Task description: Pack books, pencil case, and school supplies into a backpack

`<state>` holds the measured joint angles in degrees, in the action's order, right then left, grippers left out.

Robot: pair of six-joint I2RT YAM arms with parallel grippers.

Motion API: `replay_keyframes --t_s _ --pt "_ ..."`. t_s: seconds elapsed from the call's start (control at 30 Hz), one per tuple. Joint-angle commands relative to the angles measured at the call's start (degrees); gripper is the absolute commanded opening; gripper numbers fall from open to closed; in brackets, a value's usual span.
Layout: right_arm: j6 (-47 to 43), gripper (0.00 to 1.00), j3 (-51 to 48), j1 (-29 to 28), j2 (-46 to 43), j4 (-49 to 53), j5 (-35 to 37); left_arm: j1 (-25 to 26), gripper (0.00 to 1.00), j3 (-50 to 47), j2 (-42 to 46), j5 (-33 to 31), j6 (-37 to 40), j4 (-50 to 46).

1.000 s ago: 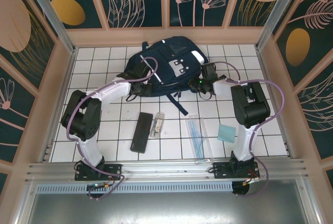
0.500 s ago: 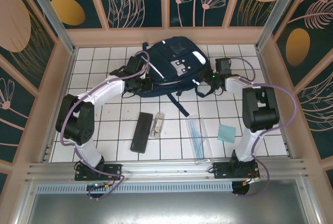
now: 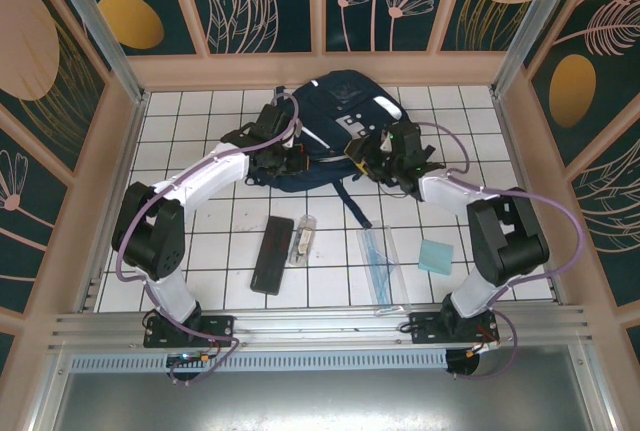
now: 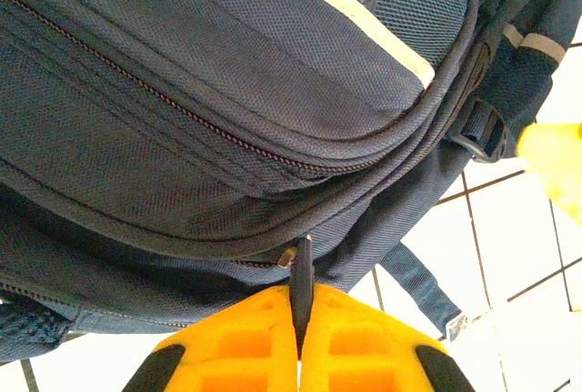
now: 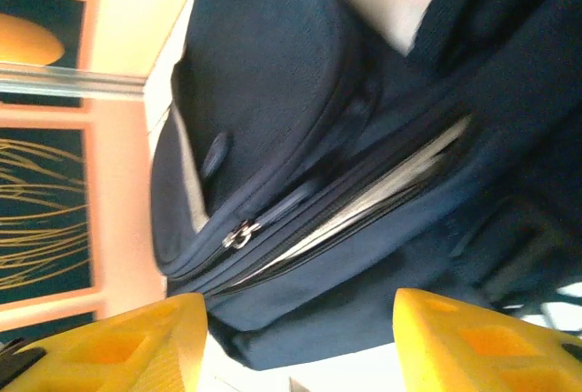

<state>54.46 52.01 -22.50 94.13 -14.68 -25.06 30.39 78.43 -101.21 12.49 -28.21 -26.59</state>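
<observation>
Backpack (image 3: 335, 116), one, large, of navy-blue woven fabric with white reflective stripes and a grey patch on its front, lies at the far middle of the white tiled table (image 3: 200, 241), its dark straps trailing toward my bases. My left gripper (image 4: 298, 324) is pressed together on one thin dark zipper pull (image 4: 301, 274) at the bag's lower seam, its two yellow fingers (image 4: 236, 342) meeting on either side of the tab. From above, this arm reaches the bag's left side.

My right gripper (image 5: 300, 342) stands spread at the bag's right side, two yellow fingers wide apart, with the bag's flank seen between them. One zip there gapes beside a small metal slider (image 5: 238, 233), and pale flat edges (image 5: 382, 196) show inside the slot; I cannot tell what they are.

Four loose items lie in a row on the tiles nearer me, well apart from the bag. There is one flat, long black rectangular pencil case (image 3: 272, 254), with one small transparent tube (image 3: 303, 239) just beside it on its right. Further right come one long clear plastic ruler set (image 3: 377, 256) with a bluish tint and one small light-teal square pad (image 3: 436, 256) at the right end.
</observation>
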Motion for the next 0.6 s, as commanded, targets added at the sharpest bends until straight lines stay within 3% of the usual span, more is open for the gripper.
replay_keyframes --t_s 0.0,0.2,0.4,0.47,0.57 --pt "12.02 0.57 -3.14 -1.12 3.21 -16.40 -3.68 0.79 0.00 2.13 1.50 -0.63 -0.79 0.37" --pt "16.61 0.60 -3.62 -2.09 6.38 -21.88 1.31 2.03 0.00 0.73 0.48 -0.76 -0.19 0.27" --pt "20.43 0.57 -2.45 -2.88 10.75 -26.86 5.24 2.71 0.00 0.49 0.40 -0.50 0.43 0.41" --pt "21.89 0.46 -2.24 -2.90 12.26 -29.26 5.73 2.90 0.00 0.43 0.44 -0.55 0.67 0.52" --pt "23.28 0.08 -2.54 -2.92 12.76 -32.24 6.40 2.88 0.00 -0.36 0.50 -4.34 2.64 0.09"
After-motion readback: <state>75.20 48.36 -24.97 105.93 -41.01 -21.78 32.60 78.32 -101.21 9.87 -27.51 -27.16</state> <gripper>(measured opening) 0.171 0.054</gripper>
